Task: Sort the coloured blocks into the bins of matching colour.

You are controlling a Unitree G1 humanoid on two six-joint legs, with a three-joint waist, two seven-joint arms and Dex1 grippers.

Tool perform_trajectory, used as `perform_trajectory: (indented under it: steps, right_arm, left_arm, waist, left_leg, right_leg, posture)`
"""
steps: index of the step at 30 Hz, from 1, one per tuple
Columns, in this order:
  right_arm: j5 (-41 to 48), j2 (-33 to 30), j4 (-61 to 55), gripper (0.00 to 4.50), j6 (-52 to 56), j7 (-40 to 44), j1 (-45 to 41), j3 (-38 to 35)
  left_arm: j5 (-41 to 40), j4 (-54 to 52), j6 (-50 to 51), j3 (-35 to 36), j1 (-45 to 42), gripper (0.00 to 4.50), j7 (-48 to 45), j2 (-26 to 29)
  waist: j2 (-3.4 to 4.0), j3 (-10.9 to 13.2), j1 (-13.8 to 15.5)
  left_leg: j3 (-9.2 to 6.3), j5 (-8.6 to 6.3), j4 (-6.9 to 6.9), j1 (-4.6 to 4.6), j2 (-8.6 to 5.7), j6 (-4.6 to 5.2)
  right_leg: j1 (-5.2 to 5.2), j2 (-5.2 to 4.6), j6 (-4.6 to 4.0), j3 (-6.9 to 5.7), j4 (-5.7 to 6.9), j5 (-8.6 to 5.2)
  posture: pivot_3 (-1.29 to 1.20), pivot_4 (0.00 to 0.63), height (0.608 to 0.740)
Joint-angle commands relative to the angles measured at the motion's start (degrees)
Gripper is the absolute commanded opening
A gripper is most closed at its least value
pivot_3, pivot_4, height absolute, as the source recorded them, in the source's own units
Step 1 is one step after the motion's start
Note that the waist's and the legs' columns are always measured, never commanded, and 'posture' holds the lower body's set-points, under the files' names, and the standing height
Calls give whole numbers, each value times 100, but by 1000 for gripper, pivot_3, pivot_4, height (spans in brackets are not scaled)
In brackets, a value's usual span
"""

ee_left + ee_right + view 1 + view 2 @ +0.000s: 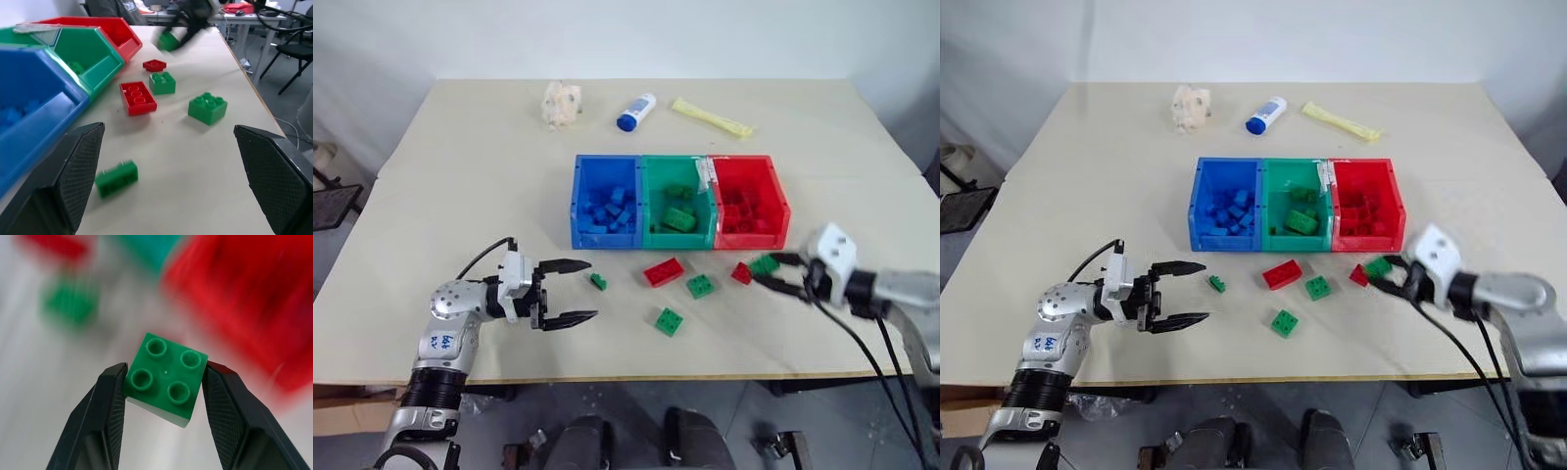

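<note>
My right gripper point(166, 368) is shut on a square green block point(166, 377), held just above the table in front of the red bin point(781, 211). On the table lie a small red block point(741, 272), an oblong red block point(663, 271), two green blocks point(699, 286) point(669, 321) and a small green brick point(598, 281). My left gripper point(592, 290) stands open and level, its jaws just left of that small green brick point(116, 178), not touching it. The blue bin point(579, 211) holds several blue blocks, and the green bin point(675, 161) holds green ones.
A white-and-blue bottle point(636, 112), a crumpled beige lump point(561, 103) and a yellow packet point(712, 117) lie at the table's far side. The table's front edge point(607, 377) runs close below both grippers. In the left wrist view, chairs and desks stand beyond the table.
</note>
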Motion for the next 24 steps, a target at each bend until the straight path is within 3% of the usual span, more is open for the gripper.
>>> perform_trajectory:
  steps: [1,8,15,16,24]
  right_arm:
    - [-86,251,147,1935,-39,-109,-498,321]
    - [-847,1578,2465,1935,-1140,-563,-2447,1074]
    - [-962,1845,3073,4279,-1661,-447,-2831,1110]
    - [-945,1827,3010,4453,-1647,-398,-2821,1101]
    - [-421,1195,1585,4453,-1177,252,-2115,763]
  left_arm:
    - [24,84,29,30,-95,4500,93,58]
    - [128,213,-36,-81,-287,4500,226,-4]
    - [258,331,-148,-98,-419,4500,315,-4]
    - [269,379,-170,-97,-453,4500,310,0]
    - [256,638,-295,-74,-618,4500,263,-19]
  waist:
    - [0,0,8]
    - [-1,1,-44]
    - [0,1,-98]
    - [0,1,-111]
    - [-1,1,-71]
  left_leg:
    - [-1,-1,-3,-1,0,-1]
    - [-13,2,-1,-11,-16,5]
    - [-39,2,-5,-19,-22,5]
    - [-38,2,-6,-19,-21,5]
    - [-42,2,1,-20,-19,5]
  right_leg:
    - [-2,1,0,-2,-1,0]
    - [-7,0,1,-17,13,0]
    - [-7,1,1,-31,18,0]
    - [-7,2,1,-31,18,0]
    - [-4,2,1,-32,20,1]
  posture:
    - [0,150,740]
    - [0,150,740]
    - [0,150,740]
    - [0,150,740]
    - [0,150,740]
